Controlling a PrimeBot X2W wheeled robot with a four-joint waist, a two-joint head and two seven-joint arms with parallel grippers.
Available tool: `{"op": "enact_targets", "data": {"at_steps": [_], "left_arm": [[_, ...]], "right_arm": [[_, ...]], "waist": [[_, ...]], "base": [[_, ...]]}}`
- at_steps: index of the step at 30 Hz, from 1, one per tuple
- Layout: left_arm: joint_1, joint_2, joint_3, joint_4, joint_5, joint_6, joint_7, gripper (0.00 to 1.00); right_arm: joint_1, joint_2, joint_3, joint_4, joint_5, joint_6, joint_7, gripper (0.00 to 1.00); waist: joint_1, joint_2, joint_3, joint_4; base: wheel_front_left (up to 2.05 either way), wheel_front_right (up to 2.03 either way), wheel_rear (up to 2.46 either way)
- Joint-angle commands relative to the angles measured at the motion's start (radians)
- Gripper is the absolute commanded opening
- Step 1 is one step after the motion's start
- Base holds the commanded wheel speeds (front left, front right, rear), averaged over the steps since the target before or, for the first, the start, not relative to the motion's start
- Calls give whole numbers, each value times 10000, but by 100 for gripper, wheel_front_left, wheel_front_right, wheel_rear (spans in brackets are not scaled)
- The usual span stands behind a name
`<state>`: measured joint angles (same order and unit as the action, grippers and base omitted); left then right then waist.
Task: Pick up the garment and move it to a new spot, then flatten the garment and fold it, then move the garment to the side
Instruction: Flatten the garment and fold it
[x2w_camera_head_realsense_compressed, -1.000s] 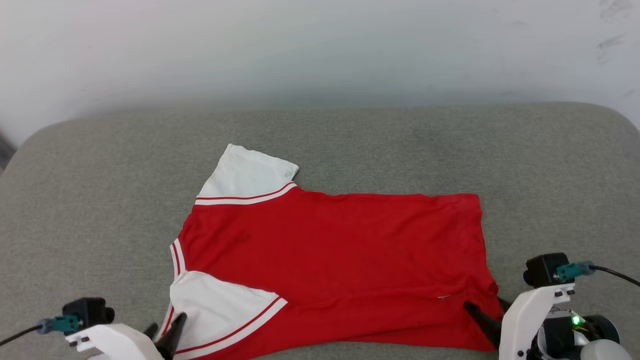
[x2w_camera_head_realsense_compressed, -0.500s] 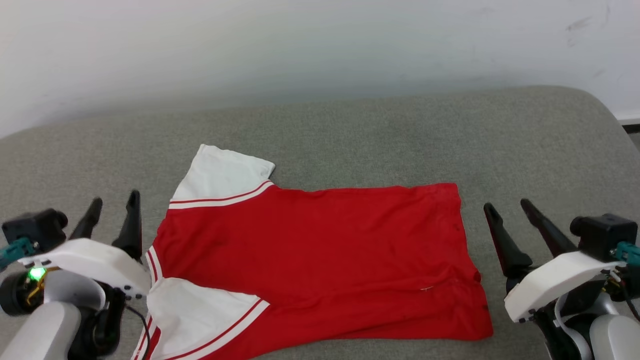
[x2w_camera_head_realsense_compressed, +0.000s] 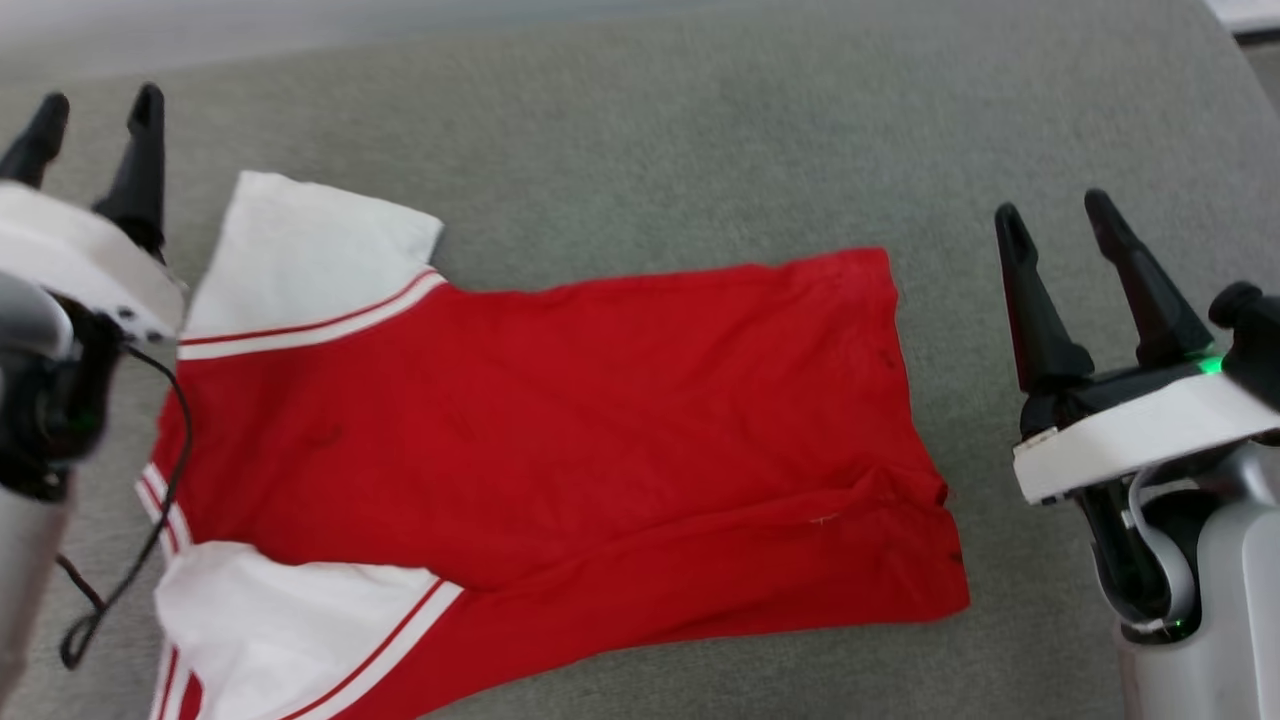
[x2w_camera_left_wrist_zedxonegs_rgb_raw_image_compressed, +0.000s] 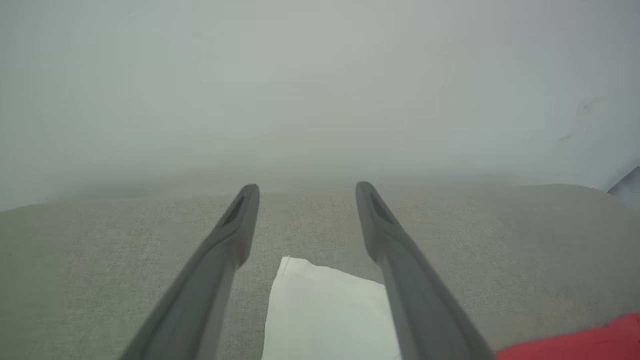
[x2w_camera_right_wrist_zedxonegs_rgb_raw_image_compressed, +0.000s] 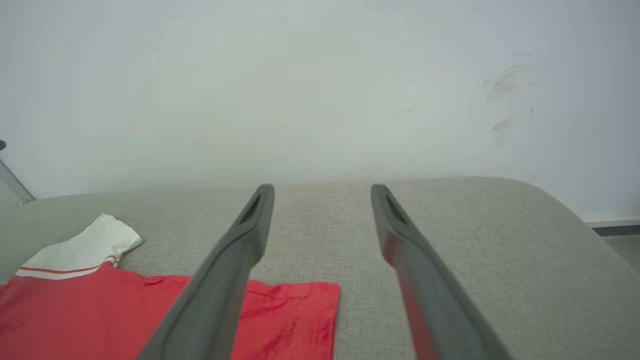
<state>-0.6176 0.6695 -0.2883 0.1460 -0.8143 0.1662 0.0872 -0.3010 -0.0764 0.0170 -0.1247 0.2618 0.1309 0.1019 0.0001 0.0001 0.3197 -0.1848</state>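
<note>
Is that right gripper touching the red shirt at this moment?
Apart. The head view shows the open right gripper beside the garment, with a bare strip of grey cushion between them.

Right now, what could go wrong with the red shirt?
The left gripper and right gripper are both open and off the garment. A raised crease near its closer edge could get pressed into the fold if it isn't smoothed first. The dark cable hanging from the left arm crosses the collar side in the head view and might snag the cloth.
</note>
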Motion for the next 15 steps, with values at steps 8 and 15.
{"op": "enact_targets", "data": {"at_steps": [8,15], "left_arm": [[-2574,887,-727,1449,-860,-874,4097,100],[-3425,1507,-1287,1943,-1091,-770,6811,100]], "right_arm": [[-657,120,269,14,62,-6,-145,100],[-548,194,447,182,268,-6,-213,100]], "waist": [[-1,-1,1344,-926],[-1,-1,1820,-1160]], "base": [[0,0,0],[0,0,0]]}}
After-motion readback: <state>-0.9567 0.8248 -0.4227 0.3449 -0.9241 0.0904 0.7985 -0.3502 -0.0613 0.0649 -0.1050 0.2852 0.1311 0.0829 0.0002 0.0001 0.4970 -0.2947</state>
